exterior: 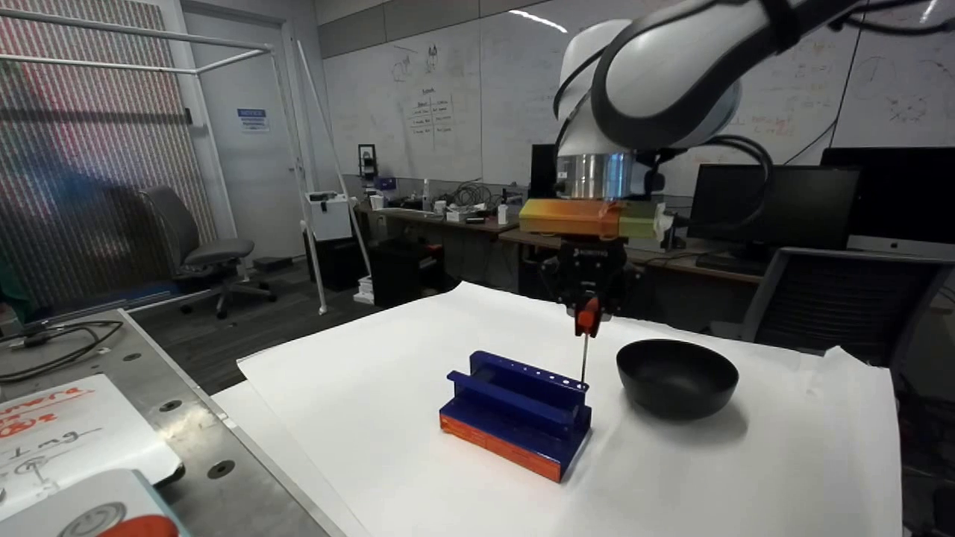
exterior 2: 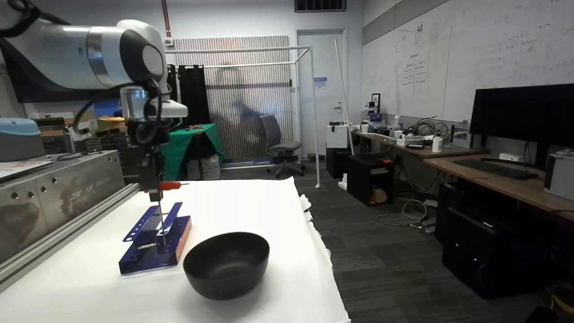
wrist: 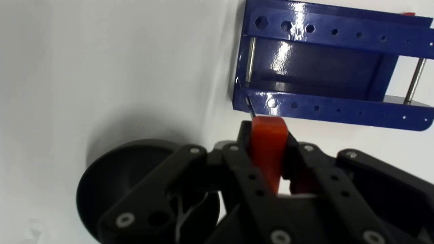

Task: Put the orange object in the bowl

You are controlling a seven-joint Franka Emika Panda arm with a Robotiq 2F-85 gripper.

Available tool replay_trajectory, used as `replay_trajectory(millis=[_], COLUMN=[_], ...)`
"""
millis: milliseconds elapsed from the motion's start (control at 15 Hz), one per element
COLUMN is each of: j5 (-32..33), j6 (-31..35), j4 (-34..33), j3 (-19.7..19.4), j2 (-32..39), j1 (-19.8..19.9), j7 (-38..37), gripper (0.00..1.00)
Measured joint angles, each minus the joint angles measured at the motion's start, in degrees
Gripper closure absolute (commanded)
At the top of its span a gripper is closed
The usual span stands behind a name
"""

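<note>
The orange object (exterior: 589, 318) is a slim orange-red handle with a thin metal rod pointing down. It also shows in an exterior view (exterior 2: 171, 185) and in the wrist view (wrist: 269, 142). My gripper (exterior: 587, 325) is shut on the handle, fingers on both sides, in the wrist view (wrist: 270, 152). The rod reaches down to the end of the blue rack's rail near the bowl. I cannot tell for certain whether it sits in the end hole. The black bowl (exterior: 677, 384) stands beside the rack, also in an exterior view (exterior 2: 226, 269) and partly behind my fingers in the wrist view (wrist: 115, 176).
The blue rack (exterior: 515, 410) with an orange base stands on the white-covered table (exterior: 373, 403) below my gripper. It also shows in an exterior view (exterior 2: 150, 262) and the wrist view (wrist: 325, 67). A metal block (exterior 2: 80, 179) lines one table side.
</note>
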State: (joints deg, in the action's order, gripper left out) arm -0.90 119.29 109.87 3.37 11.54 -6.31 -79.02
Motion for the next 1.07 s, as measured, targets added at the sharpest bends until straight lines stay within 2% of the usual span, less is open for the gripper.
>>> replay_trajectory(millis=[200, 333, 533, 667, 1067], j5=[5.39, 10.4, 15.92, 19.28, 25.98], j6=[-6.69, -14.04, -23.03, -25.51, -24.67], j4=[-0.04, -0.18, -0.39, -0.3, -0.38], j3=[0.0, 0.05, 0.1, 0.1, -0.17], j2=[-6.4, -10.18, -11.99, -10.39, 1.77], j1=[-0.34, -0.42, -0.35, -0.13, 0.18], j7=[-2.4, -4.58, -5.64, -5.69, -5.69], gripper=[0.87, 0.87, 0.87, 0.87, 0.87])
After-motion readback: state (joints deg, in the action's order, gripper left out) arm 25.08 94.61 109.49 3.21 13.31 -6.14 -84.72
